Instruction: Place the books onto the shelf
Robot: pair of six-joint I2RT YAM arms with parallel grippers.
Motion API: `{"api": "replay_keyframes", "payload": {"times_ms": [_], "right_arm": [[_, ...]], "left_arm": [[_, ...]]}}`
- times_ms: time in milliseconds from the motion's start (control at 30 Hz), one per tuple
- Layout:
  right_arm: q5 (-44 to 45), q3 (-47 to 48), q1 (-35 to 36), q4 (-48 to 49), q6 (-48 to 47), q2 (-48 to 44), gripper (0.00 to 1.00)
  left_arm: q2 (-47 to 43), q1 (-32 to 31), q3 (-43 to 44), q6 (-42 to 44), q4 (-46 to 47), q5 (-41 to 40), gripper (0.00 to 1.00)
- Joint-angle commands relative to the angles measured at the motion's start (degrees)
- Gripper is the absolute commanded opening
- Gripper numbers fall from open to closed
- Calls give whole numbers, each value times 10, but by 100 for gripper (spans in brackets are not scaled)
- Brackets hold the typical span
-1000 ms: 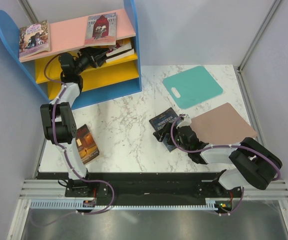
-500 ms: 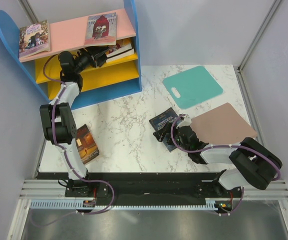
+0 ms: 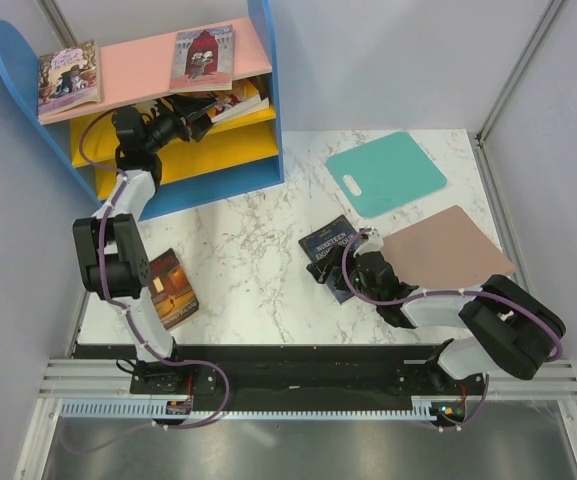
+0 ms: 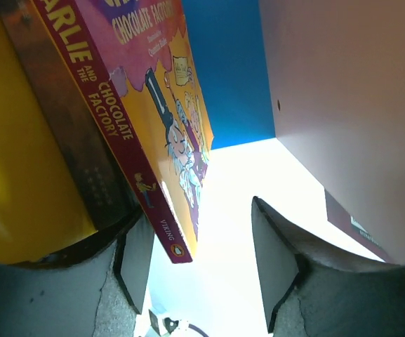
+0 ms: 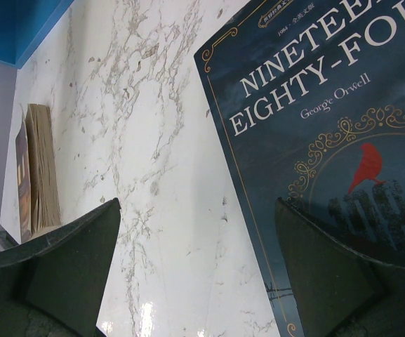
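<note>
My left gripper [image 3: 200,108] is inside the large tiered shelf [image 3: 13,55] with blue sides, a pink top board and yellow lower boards, at the far left of the white marble table [image 3: 248,230]; its jaws stand apart and clench nothing. In the left wrist view the purple-yellow Roald Dahl paperback [image 4: 153,105] lies on a dark brown paperback [image 4: 69,133] upon the upper yellow board [image 4: 12,154]. The low corner of its red spine is just beside one of my fingers [image 4: 135,260], and I cannot tell if they touch; a wide free gap separates it from the other finger.

On the pink board lie a lilac illustrated paperback [image 3: 68,80] at the left end and a dark red paperback [image 3: 203,55] toward the right.

My right gripper [image 3: 333,272] is over the navy "Nineteen Eighty-Four" paperback [image 3: 326,243], which lies flat near the middle of the table, just left of the pinkish-brown flat mat [image 3: 448,250]; the jaws are spread wide and grasp nothing. In the right wrist view one finger [image 5: 335,274] is above the cover and the other is above bare marble, so the edge of the book runs between them.

A brown-orange paperback [image 3: 168,290] lies at the near left; a teal mat with a handle hole [image 3: 388,170] lies at the far right.
</note>
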Motion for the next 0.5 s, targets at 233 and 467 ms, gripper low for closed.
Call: {"api": "replay_keyframes", "payload": {"times_ms": [233, 467], "right_arm": [[-4, -2, 2, -48, -7, 1, 98], [-4, -3, 2, -48, -7, -2, 98]], "left_arm": [[-54, 11, -13, 99, -116, -7, 61], [-64, 13, -36, 109, -139, 1, 36]]}}
